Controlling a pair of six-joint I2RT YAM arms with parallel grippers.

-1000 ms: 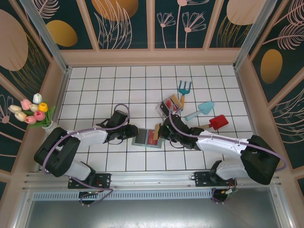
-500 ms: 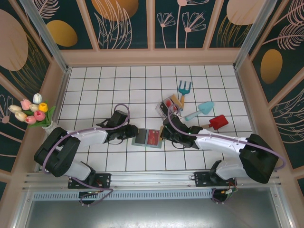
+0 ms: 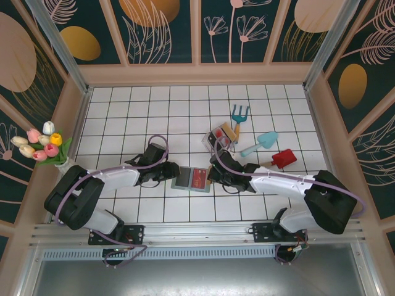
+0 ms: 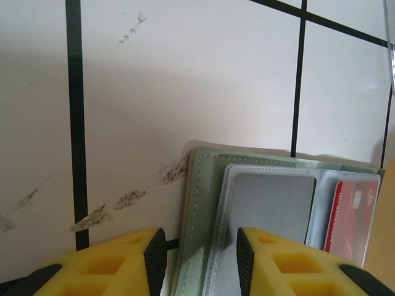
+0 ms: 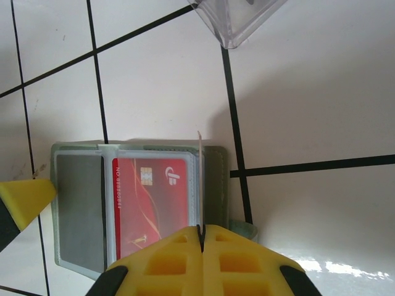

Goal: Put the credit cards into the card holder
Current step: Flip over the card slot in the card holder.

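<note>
Lying open on white-tiled table (image 3: 154,105) w/ floral walls (image 3: 247,31): card holder (image 3: 183,179)

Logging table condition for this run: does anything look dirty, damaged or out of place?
Brown smudges streak the white tile beside a corner of the card holder, seen from the left wrist; they look like dirt, not damage. The right gripper pinches a thin sheet standing on edge over the holder.

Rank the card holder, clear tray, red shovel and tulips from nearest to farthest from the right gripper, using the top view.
1. card holder, at the right gripper, on its left
2. clear tray, just beyond it
3. red shovel, to the right
4. tulips, far left wall
</note>
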